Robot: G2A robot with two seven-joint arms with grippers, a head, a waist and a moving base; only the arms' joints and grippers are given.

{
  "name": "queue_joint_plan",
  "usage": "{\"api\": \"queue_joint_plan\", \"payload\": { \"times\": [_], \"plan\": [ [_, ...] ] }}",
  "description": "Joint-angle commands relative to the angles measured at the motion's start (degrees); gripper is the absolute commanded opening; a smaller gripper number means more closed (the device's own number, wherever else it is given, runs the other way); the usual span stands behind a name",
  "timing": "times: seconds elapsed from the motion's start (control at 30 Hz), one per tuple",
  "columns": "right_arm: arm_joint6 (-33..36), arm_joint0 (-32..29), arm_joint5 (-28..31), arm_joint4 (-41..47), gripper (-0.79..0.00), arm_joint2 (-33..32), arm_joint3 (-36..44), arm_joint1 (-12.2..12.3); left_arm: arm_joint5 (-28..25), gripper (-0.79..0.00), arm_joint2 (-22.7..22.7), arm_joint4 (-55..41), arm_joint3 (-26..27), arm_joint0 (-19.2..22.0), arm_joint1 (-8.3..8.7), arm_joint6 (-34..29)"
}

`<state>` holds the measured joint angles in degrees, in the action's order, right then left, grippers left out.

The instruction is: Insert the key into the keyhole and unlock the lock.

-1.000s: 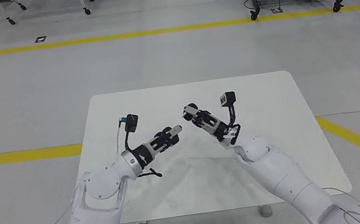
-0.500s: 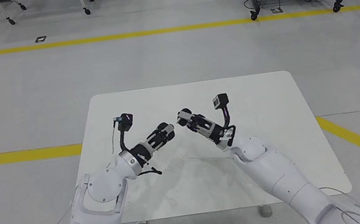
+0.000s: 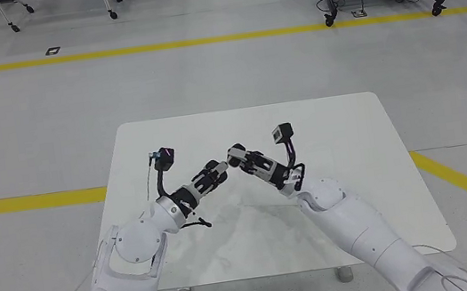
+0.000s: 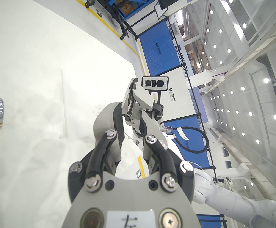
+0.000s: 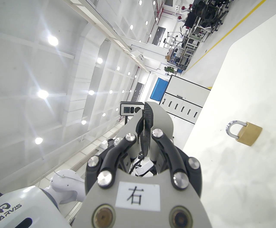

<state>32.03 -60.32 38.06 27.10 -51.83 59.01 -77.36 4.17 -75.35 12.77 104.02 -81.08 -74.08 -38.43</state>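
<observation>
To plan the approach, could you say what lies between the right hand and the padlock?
Bare table separates right hand from padlock, per the right wrist view.

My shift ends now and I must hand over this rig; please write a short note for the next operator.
Left end effector: open, above the white rectangular table, almost tip to tip with the right one.
Right end effector: shut on a thin dark flat piece, likely the key.
Brass padlock with silver shackle: lying flat on the table, apart from both arms; shackle looks closed.
Done: key in grasp. Left: pick up or steady the padlock, insert key, turn, unlock.
</observation>
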Motion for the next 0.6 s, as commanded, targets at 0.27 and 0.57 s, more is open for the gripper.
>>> {"api": "queue_joint_plan", "payload": {
  "times": [0.27,0.57],
  "plan": [
    [0.8,-0.1,-0.62,-0.44,-0.785,-0.38,-0.14,-0.42,0.64,-0.785,0.33,-0.37,-0.05,0.15,0.36,0.48],
    [1.5,-0.44,-0.92,-0.24,-0.785,-1.18,0.08,-0.64,1.06,-0.785,0.09,-0.04,0.03,0.27,0.74,1.34]
  ]
}}
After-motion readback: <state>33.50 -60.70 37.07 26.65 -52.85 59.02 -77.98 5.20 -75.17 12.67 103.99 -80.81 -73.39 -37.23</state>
